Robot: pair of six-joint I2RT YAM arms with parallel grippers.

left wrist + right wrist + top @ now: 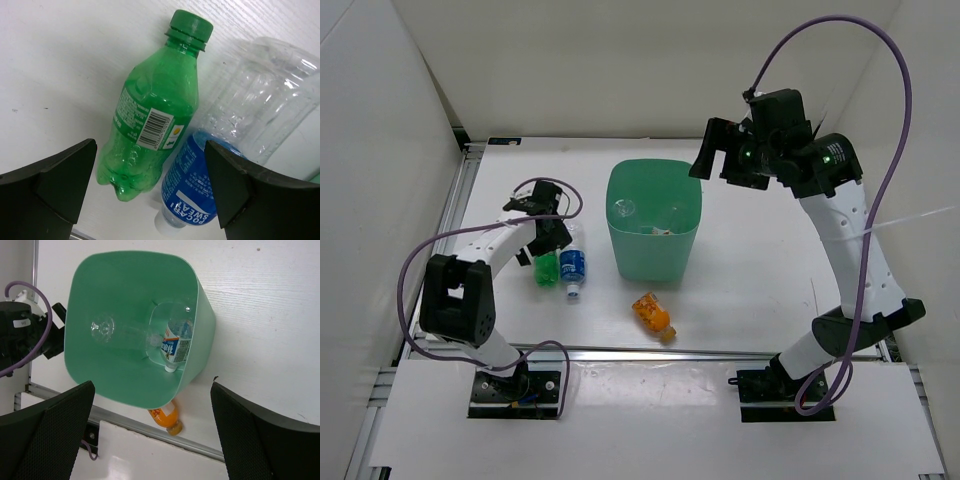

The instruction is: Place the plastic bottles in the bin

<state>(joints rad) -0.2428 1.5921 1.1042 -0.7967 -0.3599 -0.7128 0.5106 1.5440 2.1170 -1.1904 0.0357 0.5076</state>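
Nearest the arm bases: orange bottle (655,315), flat on its side on the table (760,300), just in front of the bin (650,262), nothing touching it. Not binned yet.

Off to the left and a shade farther back: green bottle (150,115) and blue-labelled clear bottle (192,187), lying side by side and touching, caps pointing opposite ways. Both out on the table, so two more to go.

Poised over that pair: left fingers (552,238), spread as wide as can be, gripping nothing. Green bottle framed squarely between them in the wrist view, the blue-labelled one crowding the right-hand finger. By the line-up, probably the green one next. Worth watching that neighbour, pressed so close against it.

On to the middle of the table: the bin, mint-green, upright. Down at the bottom, plain clear bottle (115,332) and printed-label bottle (175,342), both lying inside. Two of five home, three left outside.

Farthest back and high up, off the bin's right rim: right fingers (720,158), wide apart, empty, camera looking at a slant into the bin. Free for another pick, and the orange bottle looks the likeliest candidate on that side.
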